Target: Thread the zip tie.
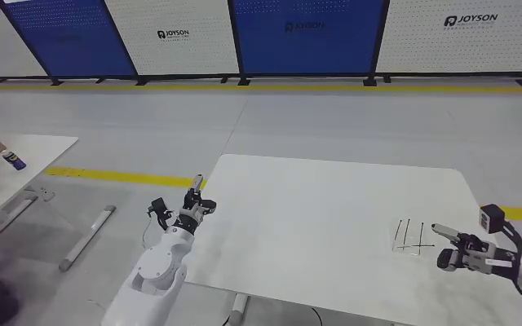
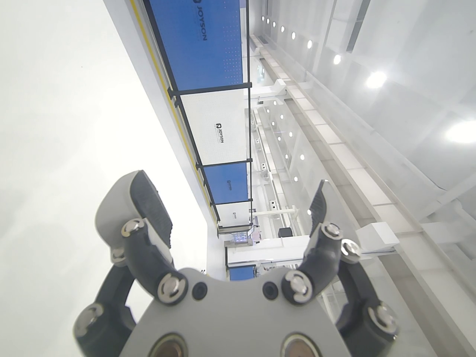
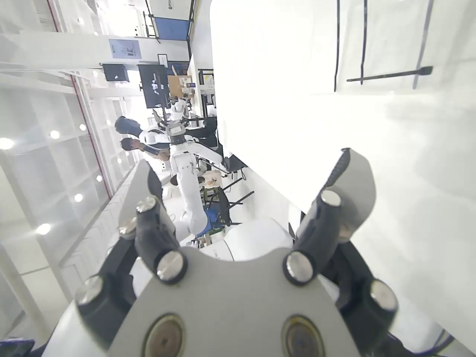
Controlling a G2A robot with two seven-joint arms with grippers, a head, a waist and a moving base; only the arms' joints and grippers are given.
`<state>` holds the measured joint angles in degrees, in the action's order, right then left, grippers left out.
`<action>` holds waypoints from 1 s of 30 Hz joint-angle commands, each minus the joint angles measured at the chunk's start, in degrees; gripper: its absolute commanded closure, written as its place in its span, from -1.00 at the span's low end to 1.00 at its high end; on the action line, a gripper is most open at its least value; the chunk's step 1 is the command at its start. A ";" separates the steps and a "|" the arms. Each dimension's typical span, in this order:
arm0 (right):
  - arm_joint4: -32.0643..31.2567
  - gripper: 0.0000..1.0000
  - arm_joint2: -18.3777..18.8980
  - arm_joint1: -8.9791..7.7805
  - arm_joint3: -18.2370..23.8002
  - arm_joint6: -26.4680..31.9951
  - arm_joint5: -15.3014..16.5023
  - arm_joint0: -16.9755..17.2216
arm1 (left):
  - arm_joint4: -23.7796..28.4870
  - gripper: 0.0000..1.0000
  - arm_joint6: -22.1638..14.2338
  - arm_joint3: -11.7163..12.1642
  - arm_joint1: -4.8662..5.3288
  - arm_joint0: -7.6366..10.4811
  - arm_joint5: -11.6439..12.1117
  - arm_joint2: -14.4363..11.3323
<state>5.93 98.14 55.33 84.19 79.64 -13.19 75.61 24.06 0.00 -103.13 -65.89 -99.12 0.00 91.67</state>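
Four thin black plastic zip ties (image 3: 337, 38), one across two others, lie on flat white surface (image 1: 326, 220). Right gripper (image 3: 247, 167) nearby, left gripper (image 2: 238, 202) well apart; both spread, empty.

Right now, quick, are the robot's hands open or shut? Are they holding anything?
Left gripper: open, holding nothing.
Right gripper: open, holding nothing.

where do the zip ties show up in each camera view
top view: zip ties near the table's right edge, just ahead of the right tool.
right wrist view: on the table beyond the open tool, zip ties.
left wrist view: faces the table edge and wall panels instead.
shared landmark: the white table.
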 commanded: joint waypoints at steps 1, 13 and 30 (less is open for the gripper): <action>0.00 -1.00 -0.02 0.00 -0.01 0.00 0.00 -0.01 | 0.00 -1.00 0.00 0.00 0.00 0.00 0.00 0.00; 8.18 -1.00 0.59 -3.90 -2.70 0.00 10.66 1.75 | 0.00 -1.00 0.00 0.00 0.00 0.00 0.00 0.00; 9.28 -1.00 -12.13 -10.41 -8.42 0.00 13.89 -4.35 | 0.00 -1.00 0.00 0.00 0.00 0.00 0.00 0.00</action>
<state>15.22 86.02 44.92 75.78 79.64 0.70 71.27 24.06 0.00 -103.13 -65.89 -99.12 0.00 91.67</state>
